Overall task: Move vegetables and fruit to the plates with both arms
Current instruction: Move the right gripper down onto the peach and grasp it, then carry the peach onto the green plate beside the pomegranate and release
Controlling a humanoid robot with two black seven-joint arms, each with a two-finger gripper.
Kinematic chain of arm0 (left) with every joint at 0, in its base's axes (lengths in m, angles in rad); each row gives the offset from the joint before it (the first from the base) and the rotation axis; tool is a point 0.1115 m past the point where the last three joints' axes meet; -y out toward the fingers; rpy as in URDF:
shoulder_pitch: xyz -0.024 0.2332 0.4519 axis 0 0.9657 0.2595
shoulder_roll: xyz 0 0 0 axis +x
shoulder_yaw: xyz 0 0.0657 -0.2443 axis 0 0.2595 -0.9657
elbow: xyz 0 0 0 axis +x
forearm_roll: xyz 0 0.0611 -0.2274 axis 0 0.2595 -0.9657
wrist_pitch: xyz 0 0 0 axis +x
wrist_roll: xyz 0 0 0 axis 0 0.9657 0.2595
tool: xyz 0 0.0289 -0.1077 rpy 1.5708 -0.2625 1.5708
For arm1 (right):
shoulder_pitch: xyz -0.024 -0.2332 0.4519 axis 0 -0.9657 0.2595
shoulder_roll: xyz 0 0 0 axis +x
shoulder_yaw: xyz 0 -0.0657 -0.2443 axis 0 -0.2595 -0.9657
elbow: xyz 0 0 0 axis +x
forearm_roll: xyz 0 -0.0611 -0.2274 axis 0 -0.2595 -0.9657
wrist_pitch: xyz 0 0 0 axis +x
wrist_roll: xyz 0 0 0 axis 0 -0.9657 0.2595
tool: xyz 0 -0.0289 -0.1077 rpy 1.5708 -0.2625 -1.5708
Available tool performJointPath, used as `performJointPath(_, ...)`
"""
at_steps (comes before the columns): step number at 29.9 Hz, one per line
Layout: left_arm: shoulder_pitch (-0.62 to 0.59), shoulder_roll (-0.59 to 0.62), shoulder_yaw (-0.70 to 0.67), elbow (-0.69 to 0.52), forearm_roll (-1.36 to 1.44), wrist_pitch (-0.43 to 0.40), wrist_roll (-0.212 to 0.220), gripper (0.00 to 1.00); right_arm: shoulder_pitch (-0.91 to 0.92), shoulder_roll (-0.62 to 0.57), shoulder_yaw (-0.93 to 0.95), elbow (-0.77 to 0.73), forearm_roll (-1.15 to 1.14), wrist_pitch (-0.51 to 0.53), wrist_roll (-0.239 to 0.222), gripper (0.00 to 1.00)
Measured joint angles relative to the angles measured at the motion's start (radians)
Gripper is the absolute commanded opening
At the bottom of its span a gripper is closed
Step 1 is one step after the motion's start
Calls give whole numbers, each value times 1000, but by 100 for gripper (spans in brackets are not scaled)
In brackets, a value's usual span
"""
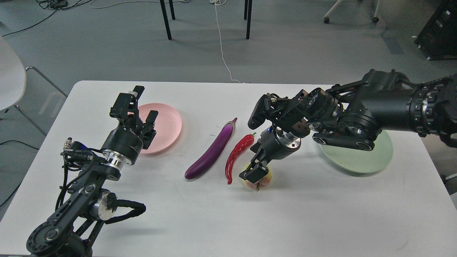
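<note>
The purple eggplant point(213, 150) and the red chili point(237, 154) lie side by side at the table's middle. The yellow-green peach point(263, 182) lies just right of the chili's tip. My right gripper point(254, 173) is down on top of the peach and covers most of it; its fingers cannot be told apart. The pale green plate point(360, 161) lies at the right, partly behind my right arm. The pomegranate is hidden. My left gripper point(142, 105) is open and empty over the left edge of the pale pink plate point(167, 125).
The white table point(307, 221) ends close behind the plates. Black chair legs point(165, 19) and a white cable point(222, 46) are on the floor beyond. A white chair point(10, 71) stands at the far left.
</note>
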Motion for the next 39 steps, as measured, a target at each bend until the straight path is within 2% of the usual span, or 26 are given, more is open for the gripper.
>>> performJointPath(22,4,0,-5,0,0,-1,0,98,-53,65,-43,-53,1,-26,0,97)
performJointPath(27,5,0,-12,0,0,-1,0,98,-61,72,-62,-60,1,-27,0,89)
performJointPath(31,5,0,-14,0,0,-1,0,98,-61,72,-71,-59,1,-27,0,60)
performJointPath(32,5,0,-14,0,0,-1,0,98,-60,70,-72,-58,1,-27,0,57)
performJointPath(39,5,0,-14,0,0,-1,0,98,-39,49,-72,-45,2,-61,0,55)
